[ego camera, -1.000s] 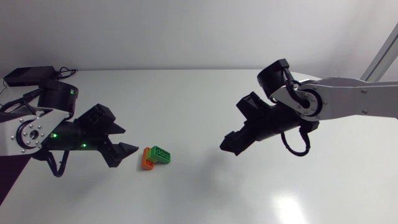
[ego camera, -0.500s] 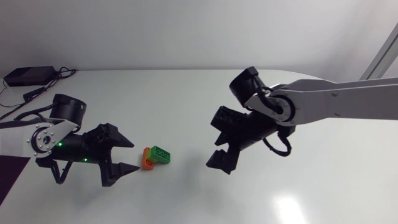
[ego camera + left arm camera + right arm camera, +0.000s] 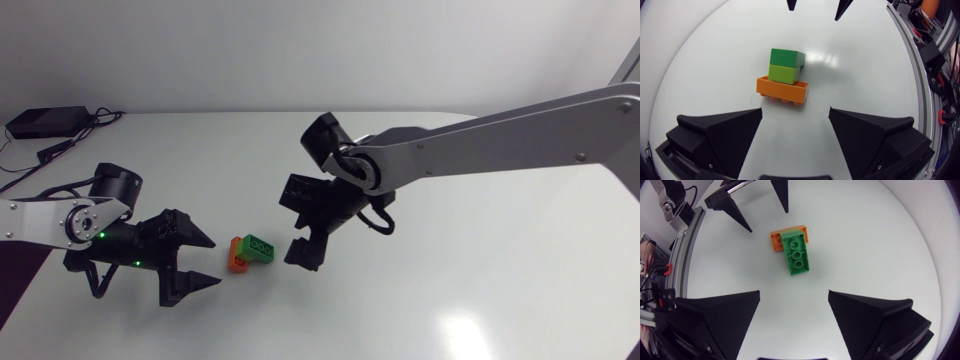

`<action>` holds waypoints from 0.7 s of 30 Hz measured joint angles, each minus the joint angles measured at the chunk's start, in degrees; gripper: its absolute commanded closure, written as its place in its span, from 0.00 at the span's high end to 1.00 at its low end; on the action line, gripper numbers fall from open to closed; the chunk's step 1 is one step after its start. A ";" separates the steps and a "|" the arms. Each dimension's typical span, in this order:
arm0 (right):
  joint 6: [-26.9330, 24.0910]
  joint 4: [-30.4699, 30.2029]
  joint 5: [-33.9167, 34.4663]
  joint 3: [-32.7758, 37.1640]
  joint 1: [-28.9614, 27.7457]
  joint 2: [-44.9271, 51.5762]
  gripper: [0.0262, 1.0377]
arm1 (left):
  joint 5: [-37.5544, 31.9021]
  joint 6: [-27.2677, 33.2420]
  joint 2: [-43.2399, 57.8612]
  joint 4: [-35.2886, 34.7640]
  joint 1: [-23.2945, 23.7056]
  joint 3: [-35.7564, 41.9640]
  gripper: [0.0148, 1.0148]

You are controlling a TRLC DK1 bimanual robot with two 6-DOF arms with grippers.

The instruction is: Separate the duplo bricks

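Between the two claws, on the white table (image 3: 470, 290), sits the duplo stack: dark green and lime green bricks pressed onto orange brick (image 3: 782, 90), not yet split. The left gripper (image 3: 795, 112) stands wide open, with the stack just ahead of its fingertips and the orange base nearest, so it looks lined up to pin that base. The right gripper (image 3: 794, 294), equally wide, faces it from the far side with the dark green brick ahead, likely meant for the top. Neither touches a brick.
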 measured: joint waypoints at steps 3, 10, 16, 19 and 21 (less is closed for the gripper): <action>0.00 -0.76 0.24 3.52 1.68 2.40 0.88 | 0.85 1.27 0.15 -1.53 0.63 0.57 0.91; -0.83 -5.44 1.55 12.74 4.61 8.20 0.88 | 1.68 3.21 0.15 -4.48 0.68 2.34 0.91; -1.92 -9.88 1.75 18.67 5.40 13.18 0.88 | 2.67 4.70 0.15 -7.23 0.68 3.21 0.91; -2.03 -11.89 1.99 21.57 5.64 15.52 0.88 | 2.80 5.84 0.15 -7.91 0.74 3.34 0.91; -2.40 -13.33 2.14 23.91 5.77 17.03 0.88 | 2.93 6.27 0.15 -8.50 0.96 3.45 0.91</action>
